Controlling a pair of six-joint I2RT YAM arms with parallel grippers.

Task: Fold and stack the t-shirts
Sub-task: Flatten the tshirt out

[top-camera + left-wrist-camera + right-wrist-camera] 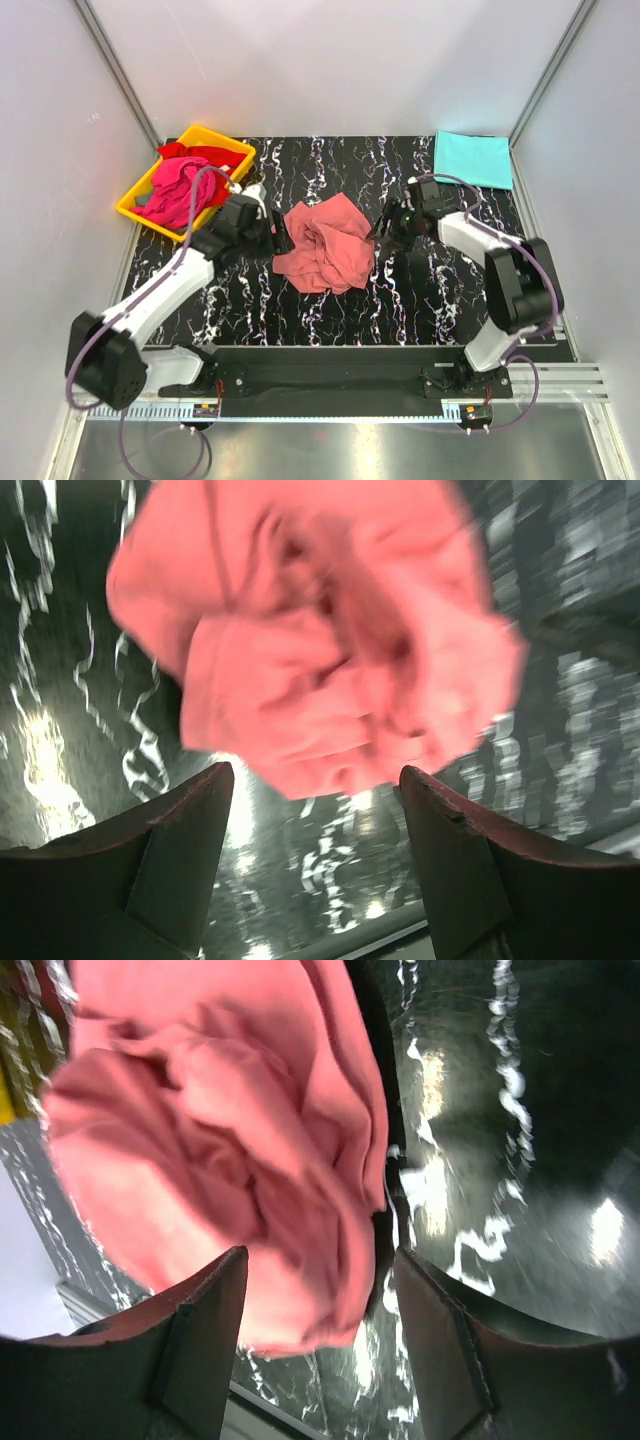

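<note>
The salmon-pink t-shirt [326,244] lies crumpled in a heap at the middle of the black marbled table. It also shows in the left wrist view [320,650] and the right wrist view [220,1150]. My left gripper [281,236] is open and empty just left of the heap. My right gripper [381,228] is open and empty just right of it. The turquoise t-shirt [473,157] lies folded flat at the far right corner. The magenta t-shirt [178,190] and the red t-shirt [205,156] lie crumpled in the yellow tray [131,205].
The yellow tray sits at the table's far left. White walls with metal rails close in the left, right and back. The arm bases stand on a rail at the near edge.
</note>
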